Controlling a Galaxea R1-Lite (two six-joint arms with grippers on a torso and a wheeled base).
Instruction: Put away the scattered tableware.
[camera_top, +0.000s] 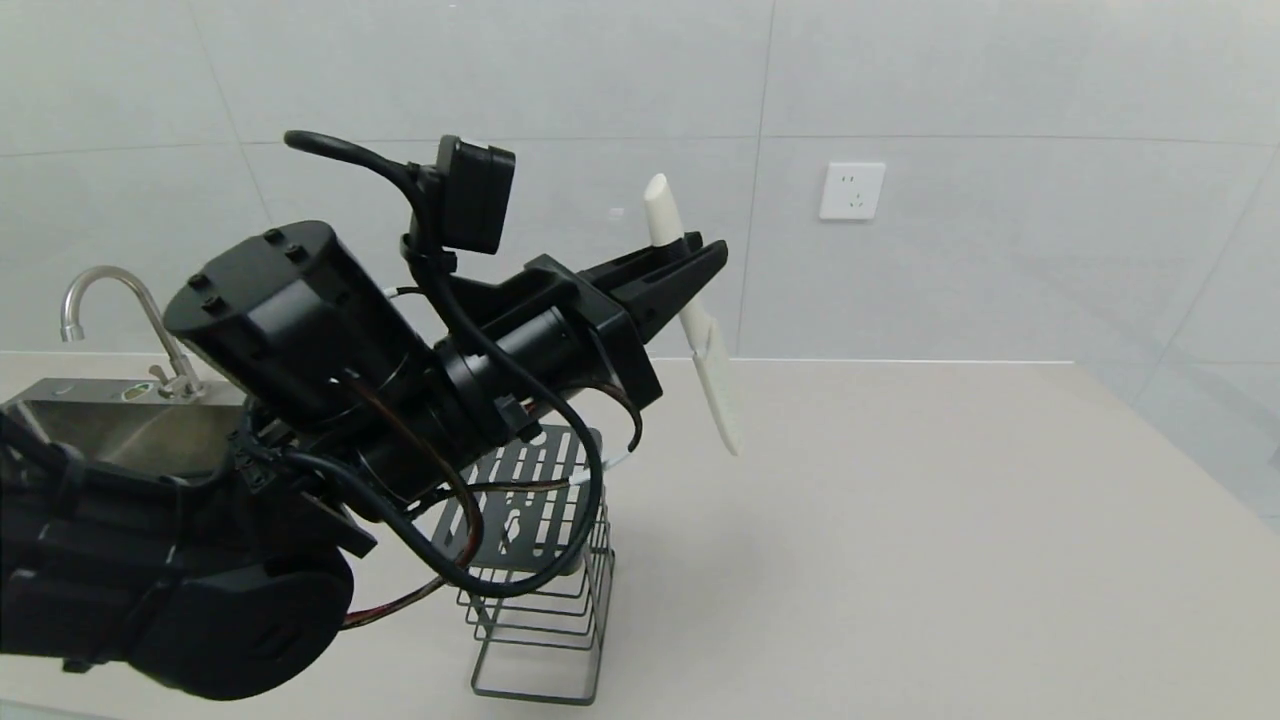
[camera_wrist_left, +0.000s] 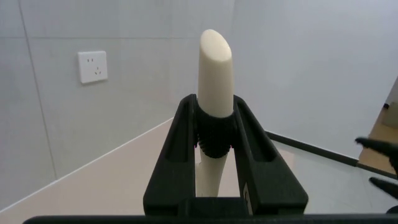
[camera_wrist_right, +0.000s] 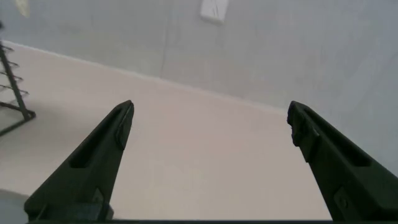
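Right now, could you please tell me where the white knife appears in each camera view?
Head view: the white knife is mid-picture, clamped in the left end effector, handle up and blade slanting down.
Left wrist view: its handle sticks up between the end effector's fingers.
Right wrist view: a pale sliver at the picture's edge may be its blade; too small to tell.
Shared landmark: the wall socket.
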